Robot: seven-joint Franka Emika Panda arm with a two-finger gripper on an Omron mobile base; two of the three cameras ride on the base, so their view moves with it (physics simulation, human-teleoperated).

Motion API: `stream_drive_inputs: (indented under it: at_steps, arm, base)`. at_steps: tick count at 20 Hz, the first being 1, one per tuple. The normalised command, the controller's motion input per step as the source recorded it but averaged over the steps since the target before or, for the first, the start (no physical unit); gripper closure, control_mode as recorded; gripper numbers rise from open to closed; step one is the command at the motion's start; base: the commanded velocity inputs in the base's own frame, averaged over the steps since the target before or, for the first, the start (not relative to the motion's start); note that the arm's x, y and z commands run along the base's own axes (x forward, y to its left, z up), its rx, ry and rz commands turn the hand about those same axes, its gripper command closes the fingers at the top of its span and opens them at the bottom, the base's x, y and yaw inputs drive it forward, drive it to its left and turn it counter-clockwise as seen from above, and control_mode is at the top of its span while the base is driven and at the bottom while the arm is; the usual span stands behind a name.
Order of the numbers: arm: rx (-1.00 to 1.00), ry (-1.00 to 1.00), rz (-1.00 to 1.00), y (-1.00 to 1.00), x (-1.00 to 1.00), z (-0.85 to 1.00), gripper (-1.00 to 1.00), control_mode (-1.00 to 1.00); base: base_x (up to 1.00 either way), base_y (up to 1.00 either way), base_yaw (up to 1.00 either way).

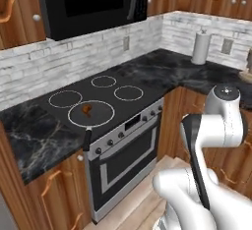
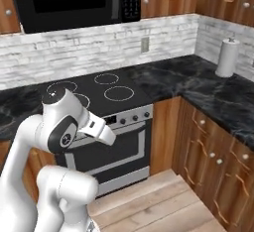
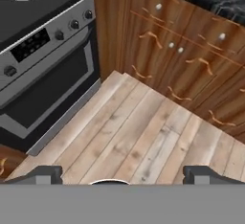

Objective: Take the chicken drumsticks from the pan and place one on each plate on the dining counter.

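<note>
The black pan (image 1: 98, 117) sits on the stove's front left burner, its short handle pointing over the front edge. A small reddish-brown chicken drumstick (image 1: 87, 109) lies inside it, toward the left. My gripper (image 3: 122, 174) hangs above counter height in front of the oven, looking down at the wooden floor. Its fingertips (image 3: 45, 173) stand wide apart and open, with nothing between them. The gripper is far from the pan, off to its right and higher. The plates and the dining counter are out of view.
The stove (image 1: 123, 150) is set into a black marble counter (image 1: 162, 69) that turns a corner to the right. A microwave (image 1: 93, 3) hangs above the burners. A paper towel roll (image 1: 201, 47) stands at the back right. Wooden cabinet fronts (image 3: 182, 50) border the plank floor (image 3: 143, 132).
</note>
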Motion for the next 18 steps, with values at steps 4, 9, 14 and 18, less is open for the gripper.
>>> stream_drive_inputs:
  at_steps: [4,9,14,18]
  arm:
    - [0.00,0.00,0.00,0.00,0.00,0.00,-1.00,1.00]
    - [0.00,0.00,0.00,0.00,0.00,0.00,-1.00,1.00]
    - [0.00,0.00,0.00,0.00,0.00,0.00,-1.00,1.00]
    - [0.00,0.00,0.00,0.00,0.00,0.00,-1.00,1.00]
  base:
    - [0.85,0.00,0.35]
    - [0.86,0.00,0.34]
    - [0.57,-0.01,0.36]
    - [0.43,-0.13,0.38]
